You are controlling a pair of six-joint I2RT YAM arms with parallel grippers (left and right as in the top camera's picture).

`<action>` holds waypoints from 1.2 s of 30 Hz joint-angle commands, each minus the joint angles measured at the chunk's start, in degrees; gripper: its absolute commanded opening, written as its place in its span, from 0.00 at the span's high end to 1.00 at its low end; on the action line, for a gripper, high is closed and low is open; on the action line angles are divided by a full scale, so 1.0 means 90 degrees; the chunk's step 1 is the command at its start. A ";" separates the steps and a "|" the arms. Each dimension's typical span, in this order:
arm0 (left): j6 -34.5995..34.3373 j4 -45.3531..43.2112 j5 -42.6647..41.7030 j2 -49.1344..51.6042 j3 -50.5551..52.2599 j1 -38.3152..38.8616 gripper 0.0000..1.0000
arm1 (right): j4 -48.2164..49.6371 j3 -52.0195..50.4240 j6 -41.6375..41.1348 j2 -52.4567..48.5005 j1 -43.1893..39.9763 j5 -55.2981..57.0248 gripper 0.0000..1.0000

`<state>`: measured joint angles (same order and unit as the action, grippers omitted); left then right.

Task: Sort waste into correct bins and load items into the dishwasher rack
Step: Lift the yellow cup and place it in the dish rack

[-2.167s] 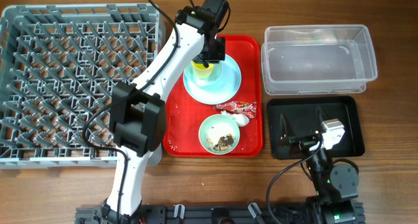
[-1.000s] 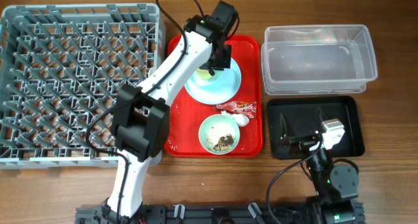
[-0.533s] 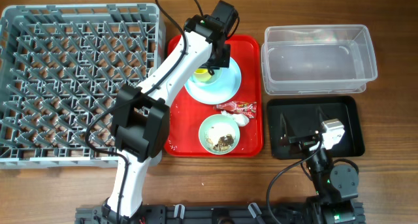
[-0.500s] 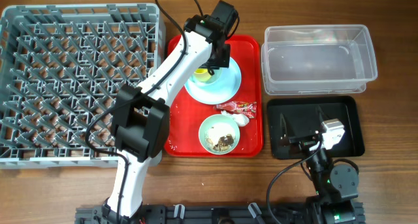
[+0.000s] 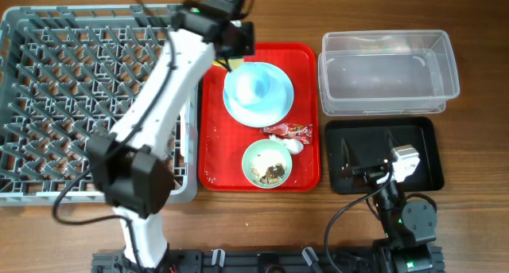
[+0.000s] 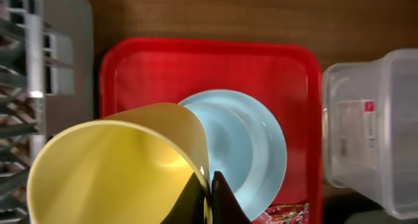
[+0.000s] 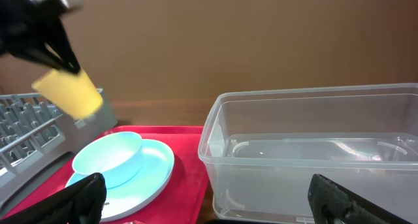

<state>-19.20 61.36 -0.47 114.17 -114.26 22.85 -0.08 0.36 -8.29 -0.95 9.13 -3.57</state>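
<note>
Left gripper [image 6: 210,196] pinching yellow cup [image 7: 68,93], held above red tray's [image 5: 219,146] far-left corner.
Cup tilted, clear of blue plate [image 5: 280,112] on the tray; right gripper [image 5: 367,150] fingers spread, right of the tray.

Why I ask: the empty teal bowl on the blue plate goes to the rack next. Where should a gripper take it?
Probably by its rim, from straight above: the teal bowl sits upright and empty on the plate, so one finger can go inside, one outside the wall.
</note>
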 commanded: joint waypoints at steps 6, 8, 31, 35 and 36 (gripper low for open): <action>0.0282 -0.0219 -0.2858 -0.0435 0.0029 -0.1479 0.96 | 0.0017 -0.0007 0.0049 0.0017 0.0007 0.0034 0.00; 0.0282 -0.0408 -0.3415 -0.0435 0.0029 -0.1906 0.96 | 0.0017 -0.0007 0.0046 0.0017 0.0007 0.0034 0.00; 0.0058 -0.2271 -0.8233 0.0644 0.0029 -0.3662 0.96 | 0.0017 -0.0007 0.0051 0.0017 0.0007 0.0034 0.00; 0.0058 -0.2441 -0.8228 0.0942 0.0029 -0.3670 0.96 | 0.0017 -0.0007 0.0049 0.0017 0.0007 0.0034 0.00; 0.0058 -0.2533 -0.8206 0.1049 0.0029 -0.3687 0.96 | 0.0017 -0.0007 0.0051 0.0017 0.0007 0.0034 0.00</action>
<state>-18.59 40.03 -71.94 121.34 -114.26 -9.91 -0.08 0.36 -8.29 -0.95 9.13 -3.57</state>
